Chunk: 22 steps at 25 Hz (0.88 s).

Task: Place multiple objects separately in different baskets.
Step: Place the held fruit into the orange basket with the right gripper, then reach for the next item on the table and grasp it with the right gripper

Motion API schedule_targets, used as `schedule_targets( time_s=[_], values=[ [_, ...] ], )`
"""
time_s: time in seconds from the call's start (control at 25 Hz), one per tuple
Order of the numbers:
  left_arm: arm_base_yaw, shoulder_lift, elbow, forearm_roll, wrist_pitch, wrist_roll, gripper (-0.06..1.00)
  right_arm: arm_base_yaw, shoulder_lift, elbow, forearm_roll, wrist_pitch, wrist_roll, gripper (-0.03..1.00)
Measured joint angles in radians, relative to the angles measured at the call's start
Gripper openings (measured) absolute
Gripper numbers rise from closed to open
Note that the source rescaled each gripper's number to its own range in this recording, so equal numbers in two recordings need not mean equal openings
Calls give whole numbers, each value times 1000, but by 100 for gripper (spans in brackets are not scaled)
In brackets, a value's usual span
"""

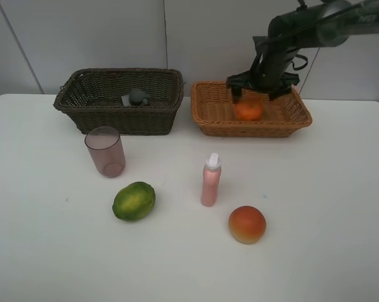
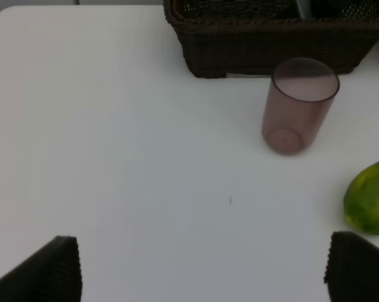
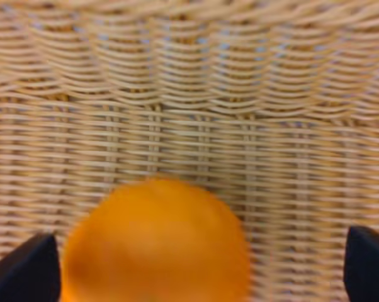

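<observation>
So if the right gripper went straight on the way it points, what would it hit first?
Probably the orange, lying in the tan basket between the open fingers of the right gripper, though depth is unclear.

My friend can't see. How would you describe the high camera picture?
The right gripper hangs over an orange in the tan basket; the dark basket beside it holds a dark bottle. On the table stand a cup and a pink bottle, near a green fruit and a red-orange fruit.
</observation>
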Motion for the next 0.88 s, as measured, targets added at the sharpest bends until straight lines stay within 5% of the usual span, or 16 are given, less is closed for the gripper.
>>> schedule_targets(
  time_s=[0.52, 0.88],
  values=[
    [0, 0, 0, 0, 0, 0, 100, 69, -243, 170, 58, 44, 58, 96],
    [0, 0, 0, 0, 0, 0, 100, 220, -323, 201, 177, 268, 105, 96]
  ],
)
